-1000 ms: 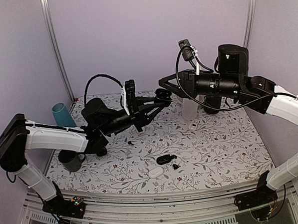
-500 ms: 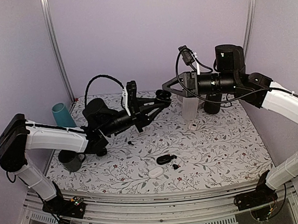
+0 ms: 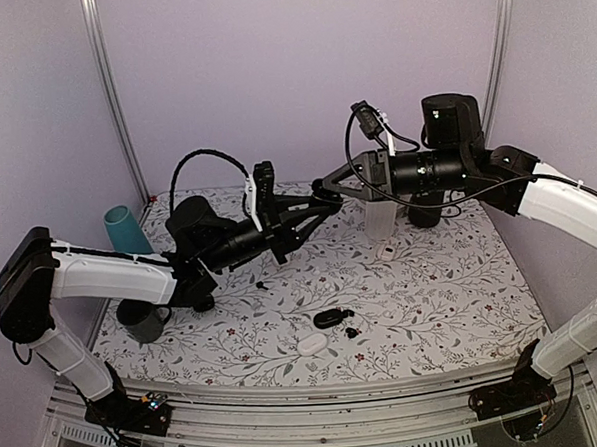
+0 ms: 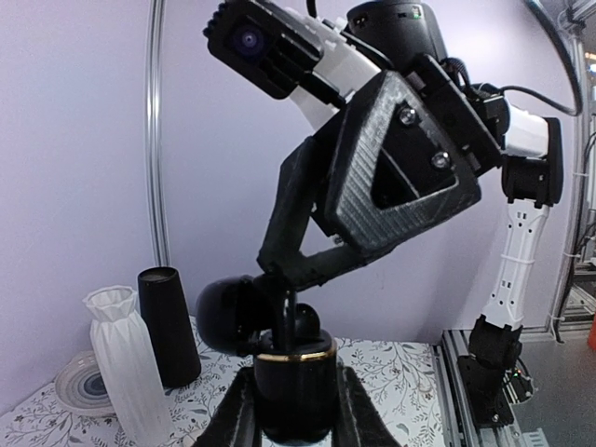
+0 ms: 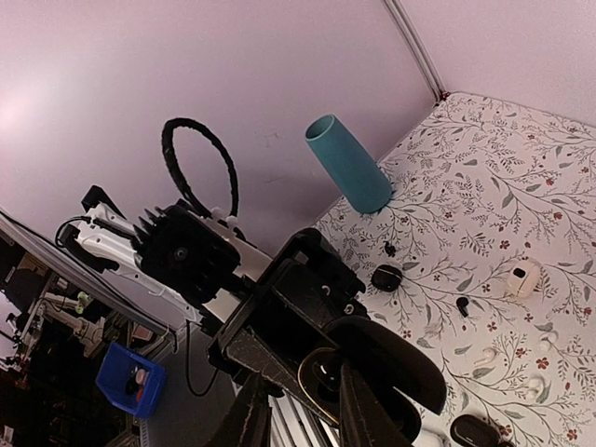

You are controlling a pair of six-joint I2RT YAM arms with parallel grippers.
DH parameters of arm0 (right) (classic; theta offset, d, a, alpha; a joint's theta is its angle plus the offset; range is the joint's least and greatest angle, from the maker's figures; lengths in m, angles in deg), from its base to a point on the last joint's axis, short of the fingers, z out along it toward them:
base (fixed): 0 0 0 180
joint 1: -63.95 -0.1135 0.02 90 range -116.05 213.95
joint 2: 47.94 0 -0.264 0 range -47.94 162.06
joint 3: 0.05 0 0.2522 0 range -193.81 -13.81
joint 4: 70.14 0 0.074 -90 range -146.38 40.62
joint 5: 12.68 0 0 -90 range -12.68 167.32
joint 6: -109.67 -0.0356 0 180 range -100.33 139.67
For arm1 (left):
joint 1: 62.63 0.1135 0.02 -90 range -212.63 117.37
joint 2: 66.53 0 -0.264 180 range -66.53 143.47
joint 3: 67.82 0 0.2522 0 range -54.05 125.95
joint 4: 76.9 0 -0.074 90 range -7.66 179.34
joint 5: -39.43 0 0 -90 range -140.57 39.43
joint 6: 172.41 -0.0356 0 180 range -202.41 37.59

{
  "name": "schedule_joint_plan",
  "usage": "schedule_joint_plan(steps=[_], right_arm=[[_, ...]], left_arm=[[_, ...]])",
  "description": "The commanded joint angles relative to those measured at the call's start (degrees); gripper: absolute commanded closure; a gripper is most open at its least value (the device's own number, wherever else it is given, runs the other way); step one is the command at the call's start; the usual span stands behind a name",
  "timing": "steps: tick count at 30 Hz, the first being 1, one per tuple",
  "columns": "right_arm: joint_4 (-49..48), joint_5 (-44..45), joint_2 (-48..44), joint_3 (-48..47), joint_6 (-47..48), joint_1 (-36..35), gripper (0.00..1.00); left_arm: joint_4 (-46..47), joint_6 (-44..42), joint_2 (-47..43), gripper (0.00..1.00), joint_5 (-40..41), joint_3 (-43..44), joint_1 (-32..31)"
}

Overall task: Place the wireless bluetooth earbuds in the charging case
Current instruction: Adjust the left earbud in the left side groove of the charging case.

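Above the floral table, the left gripper clamps the open charging case, and the narrowed right gripper, hold unclear, points at an earbud in its mouth: tiny, light, slick, probably best pinched across the bulb.

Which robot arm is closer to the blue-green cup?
Left. The left arm passes just beside the teal cup; the right arm is far off on the opposite side.

Glossy black plastic charging case

Black gold-rimmed charging case (lid open) upright in left gripper; black earbud at its mouth.
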Motion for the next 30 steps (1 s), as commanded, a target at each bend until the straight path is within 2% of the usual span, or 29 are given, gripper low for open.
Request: schedule_joint_plan(steps=[1,9,16,24,30], right_arm=[[1.3,-0.5,1.4,-2.1,0.1,0.2,0.74],[1.7,-2.1,2.0,-2.7,0.9,0.2,0.75],[4.2,3.0,1.2,-3.1,1.3,0.1,0.74],[3.5,4.0,2.2,-3.7,-2.8,0.1,0.74],[3.6,5.3,2.8,-3.9,-5.4,0.2,0.79]], left_arm=[[-0.6,-1.0,-1.4,1.0,0.3,-0.2,0.3],[-0.6,-1.0,-0.8,1.0,0.3,0.5,0.3],[-0.6,-1.7,-0.7,1.0,0.6,0.6,0.3],[-0.9,-6.2,-1.4,1.0,2.5,0.5,-0.4],[-0.9,-10.3,-1.4,1.0,5.1,0.7,-1.4]])
